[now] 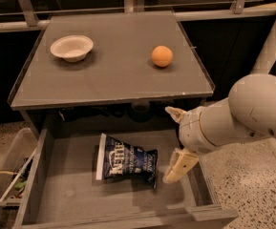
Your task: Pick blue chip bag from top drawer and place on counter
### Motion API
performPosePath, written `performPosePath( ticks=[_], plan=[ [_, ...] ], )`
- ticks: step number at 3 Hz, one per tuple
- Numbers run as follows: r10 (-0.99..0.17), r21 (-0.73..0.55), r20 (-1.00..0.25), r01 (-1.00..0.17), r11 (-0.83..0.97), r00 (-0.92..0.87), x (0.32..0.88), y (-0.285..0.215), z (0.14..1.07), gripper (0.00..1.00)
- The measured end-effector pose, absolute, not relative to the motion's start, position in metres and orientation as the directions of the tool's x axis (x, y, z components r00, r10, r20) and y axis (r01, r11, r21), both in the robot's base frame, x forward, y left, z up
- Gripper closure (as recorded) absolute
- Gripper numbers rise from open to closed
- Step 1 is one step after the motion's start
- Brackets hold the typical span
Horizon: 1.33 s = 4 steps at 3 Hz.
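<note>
Your gripper point(175, 140) is hanging over the right side of the open top drawer point(70, 194), with its jaws standing wide apart and holding nothing. One of its pale fingers point(180, 165) is pointing down toward the drawer floor, its tip just beside the right edge of the blue chip bag point(126, 162). The other finger is sitting higher, near the front edge of the counter point(113, 75). You cannot tell from this view whether the lower tip is touching the bag.

The bag is lying flat on the drawer bottom, about mid-drawer, with its white sealed strip facing left and its white lettering facing up. The thick white arm point(242, 113) is reaching in from the right.

Above, on the counter, a shallow white bowl point(71, 47) is sitting toward the back left and an orange point(162, 56) toward the back right, well apart. A clear plastic bin point(8, 175) of clutter is standing on the floor just left of the drawer.
</note>
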<state>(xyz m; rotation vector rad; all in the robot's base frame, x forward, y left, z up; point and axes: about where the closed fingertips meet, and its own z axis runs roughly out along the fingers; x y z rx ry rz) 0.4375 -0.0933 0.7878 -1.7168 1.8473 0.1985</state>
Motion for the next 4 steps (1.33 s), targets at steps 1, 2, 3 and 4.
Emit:
performPosePath(
  ticks=[1, 2, 3, 4],
  plan=[
    [-0.810, -0.261, -0.585, -0.952, 0.158, 0.026, 0.441, -0.078, 0.755, 0.00],
    [-0.765, -0.235, -0.643, -0.960, 0.153, 0.035, 0.443, -0.063, 0.723, 0.00],
    [-0.742, -0.205, -0.670, -0.967, 0.150, 0.027, 0.446, -0.051, 0.694, 0.00],
    [-0.735, -0.179, -0.678, -0.973, 0.143, 0.016, 0.452, -0.040, 0.669, 0.00]
  ],
)
